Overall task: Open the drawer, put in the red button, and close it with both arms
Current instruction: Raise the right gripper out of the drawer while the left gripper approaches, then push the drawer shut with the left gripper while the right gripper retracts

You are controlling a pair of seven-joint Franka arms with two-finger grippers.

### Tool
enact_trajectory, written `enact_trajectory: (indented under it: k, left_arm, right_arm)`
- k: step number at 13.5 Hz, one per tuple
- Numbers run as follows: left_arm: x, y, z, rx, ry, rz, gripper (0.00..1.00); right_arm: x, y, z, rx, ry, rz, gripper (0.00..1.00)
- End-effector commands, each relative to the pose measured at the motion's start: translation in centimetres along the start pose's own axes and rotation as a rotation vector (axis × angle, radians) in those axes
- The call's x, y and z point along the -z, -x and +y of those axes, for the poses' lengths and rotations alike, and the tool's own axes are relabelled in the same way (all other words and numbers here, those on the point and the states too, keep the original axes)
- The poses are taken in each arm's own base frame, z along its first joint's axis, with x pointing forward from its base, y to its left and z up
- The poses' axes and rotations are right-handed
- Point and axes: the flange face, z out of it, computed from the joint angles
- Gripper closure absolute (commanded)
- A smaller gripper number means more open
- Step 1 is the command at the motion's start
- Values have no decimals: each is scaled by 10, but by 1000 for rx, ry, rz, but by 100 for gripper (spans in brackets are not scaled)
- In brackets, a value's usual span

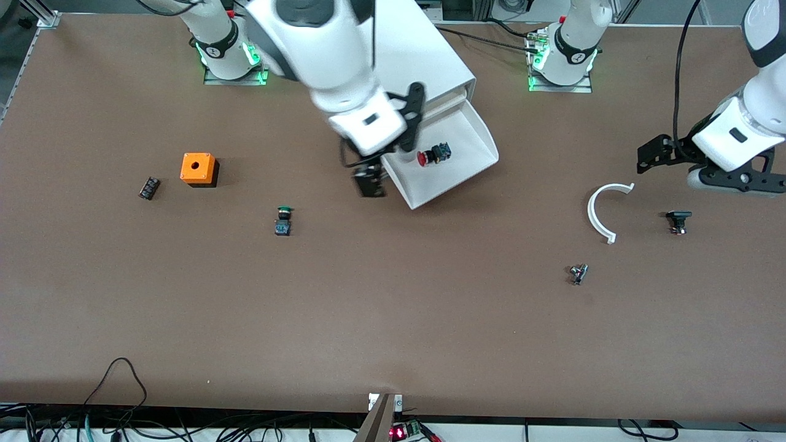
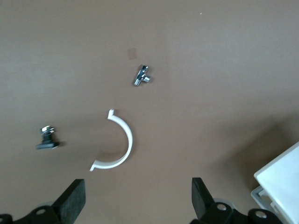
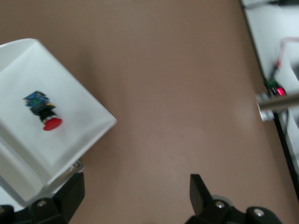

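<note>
Red button (image 1: 431, 155) in open drawer (image 1: 457, 161), right gripper (image 1: 370, 179) beside, empty

Right gripper (image 1: 370, 178) points down, fingers (image 3: 201, 191) spread wide, holding nothing. Left gripper (image 1: 651, 153) moves, pointing down, fingers (image 2: 74, 198) apart, nothing held.

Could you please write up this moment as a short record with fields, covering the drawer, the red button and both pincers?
drawer: pulled open from the white cabinet
red button: lying on its side in the drawer, released
right pincer: open, empty, over the table beside the drawer's front corner
left pincer: open, empty, moving over the table above the white curved piece
remaining step: drawer not yet closed
</note>
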Motion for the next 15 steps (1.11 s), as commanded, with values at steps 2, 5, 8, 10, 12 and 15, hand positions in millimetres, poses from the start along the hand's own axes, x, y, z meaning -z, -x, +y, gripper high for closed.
enact_trajectory:
  k: [2, 5, 8, 10, 12, 15]
  left_arm:
    - [-89, -22, 27, 95, 35, 27, 0]
    - [-146, -39, 67, 134, 64, 48, 0]
    - [-200, -41, 115, 208, 87, 56, 0]
    - [-224, -33, 150, 252, 93, 17, 0]
    - [-251, -9, 180, 345, 138, -21, 0]
    - [-268, 22, 222, 440, 167, -24, 0]
  right_arm:
    - [11, 81, 55, -618, 32, -67, 0]
    - [6, 138, 81, -1053, 98, -144, 0]
    - [12, 205, 123, -1309, 156, -199, 0]
    - [33, 256, 146, -1397, 170, -223, 0]
    - [56, 299, 165, -1475, 187, -233, 0]
    - [72, 363, 178, -1477, 191, -259, 0]
